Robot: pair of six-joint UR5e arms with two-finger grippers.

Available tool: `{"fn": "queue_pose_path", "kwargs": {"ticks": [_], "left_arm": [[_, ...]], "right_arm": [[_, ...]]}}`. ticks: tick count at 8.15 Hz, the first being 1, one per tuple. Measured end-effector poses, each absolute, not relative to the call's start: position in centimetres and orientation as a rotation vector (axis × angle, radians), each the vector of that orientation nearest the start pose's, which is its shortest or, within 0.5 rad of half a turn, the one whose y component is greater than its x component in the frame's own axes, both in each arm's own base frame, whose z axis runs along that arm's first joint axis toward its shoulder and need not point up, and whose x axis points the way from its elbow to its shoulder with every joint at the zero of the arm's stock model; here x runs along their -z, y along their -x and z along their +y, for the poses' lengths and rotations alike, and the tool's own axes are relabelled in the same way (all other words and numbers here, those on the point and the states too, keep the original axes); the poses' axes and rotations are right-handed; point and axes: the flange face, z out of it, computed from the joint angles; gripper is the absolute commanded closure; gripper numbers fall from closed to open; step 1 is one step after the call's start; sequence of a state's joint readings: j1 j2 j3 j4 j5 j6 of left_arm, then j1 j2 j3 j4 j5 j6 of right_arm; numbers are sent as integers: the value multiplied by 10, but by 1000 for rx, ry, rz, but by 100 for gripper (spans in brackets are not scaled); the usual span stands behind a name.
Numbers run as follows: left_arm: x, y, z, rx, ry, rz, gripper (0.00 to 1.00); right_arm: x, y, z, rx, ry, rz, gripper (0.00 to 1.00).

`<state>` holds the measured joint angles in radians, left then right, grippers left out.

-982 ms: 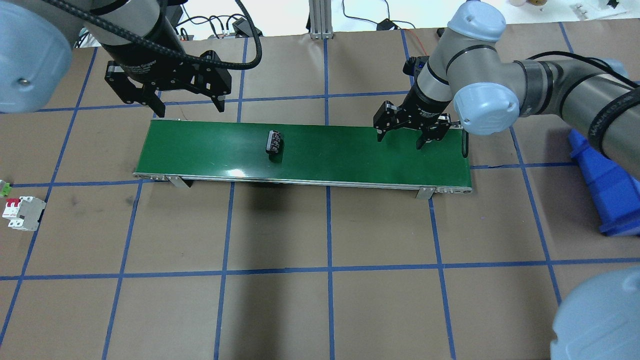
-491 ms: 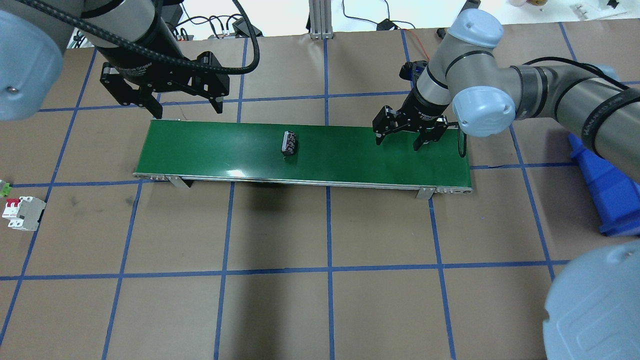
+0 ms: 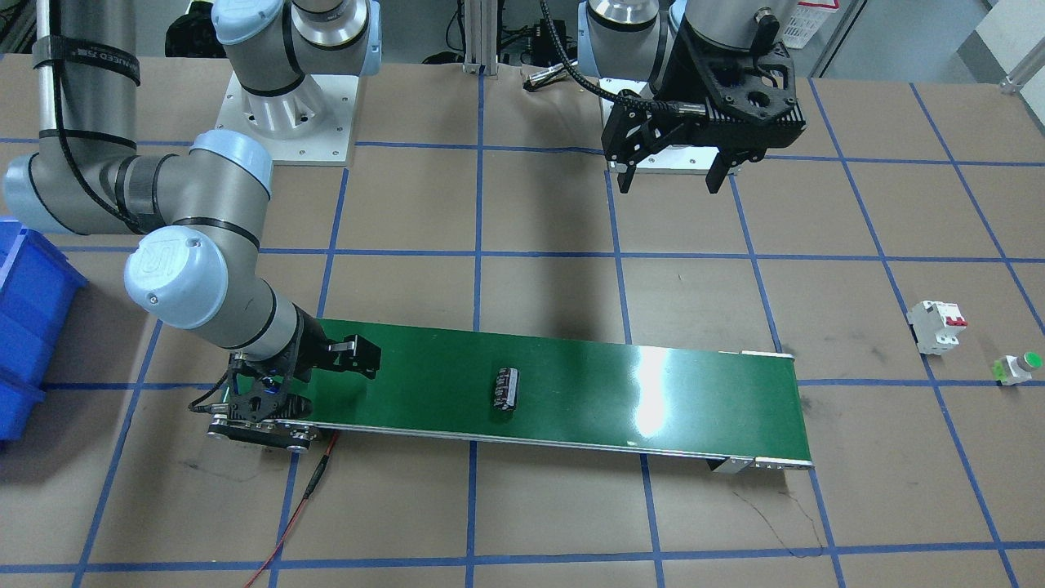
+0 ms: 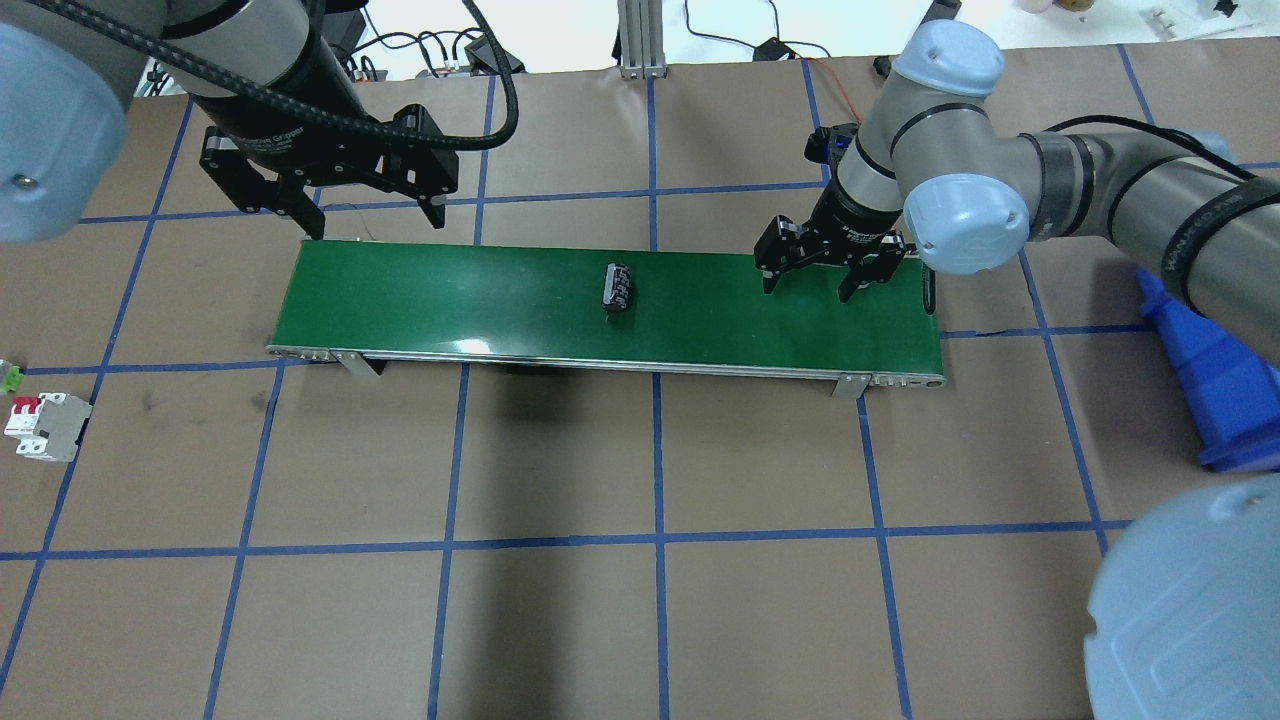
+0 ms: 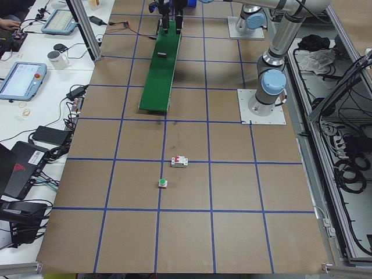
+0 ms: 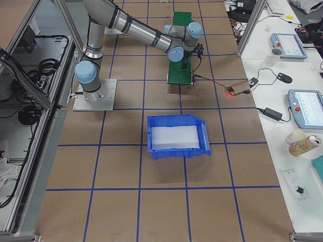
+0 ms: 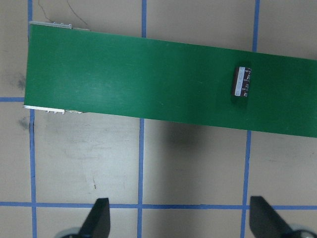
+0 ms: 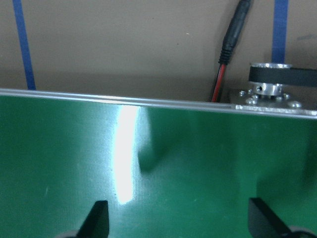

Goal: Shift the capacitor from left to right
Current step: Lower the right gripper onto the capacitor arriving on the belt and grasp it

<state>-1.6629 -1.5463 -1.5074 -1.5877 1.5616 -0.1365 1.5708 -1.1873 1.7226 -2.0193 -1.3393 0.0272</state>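
The capacitor [image 4: 616, 288], a small dark block with a silvery face, lies on the green conveyor belt [image 4: 450, 300] near its middle; it also shows in the front view [image 3: 506, 387] and the left wrist view [image 7: 242, 82]. My left gripper [image 4: 372, 214] is open and empty, raised behind the belt's left end. My right gripper [image 4: 813, 281] is open and empty, low over the belt's right end. In the front view it [image 3: 326, 365] sits at the belt's left end, and the left gripper [image 3: 669, 173] hangs high at the back.
A white circuit breaker with red switches [image 4: 42, 426] and a green-capped push button [image 4: 8, 377] lie at the table's left edge. A blue bin [image 4: 1215, 370] stands at the right. A red-black cable [image 3: 314, 478] runs from the belt's motor end.
The capacitor has travelled rightward along the belt toward the right gripper. The right gripper has lowered slightly. The left gripper has hardly moved.
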Motion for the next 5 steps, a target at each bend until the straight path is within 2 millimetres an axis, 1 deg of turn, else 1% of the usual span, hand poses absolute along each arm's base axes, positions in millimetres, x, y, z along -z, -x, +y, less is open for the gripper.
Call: {"fn": "queue_pose_path", "kwargs": {"ticks": [5], "left_arm": [[-530, 179, -472, 110, 72, 3156, 0]], "right_arm": [[-248, -155, -588, -139, -54, 2914, 0]]}}
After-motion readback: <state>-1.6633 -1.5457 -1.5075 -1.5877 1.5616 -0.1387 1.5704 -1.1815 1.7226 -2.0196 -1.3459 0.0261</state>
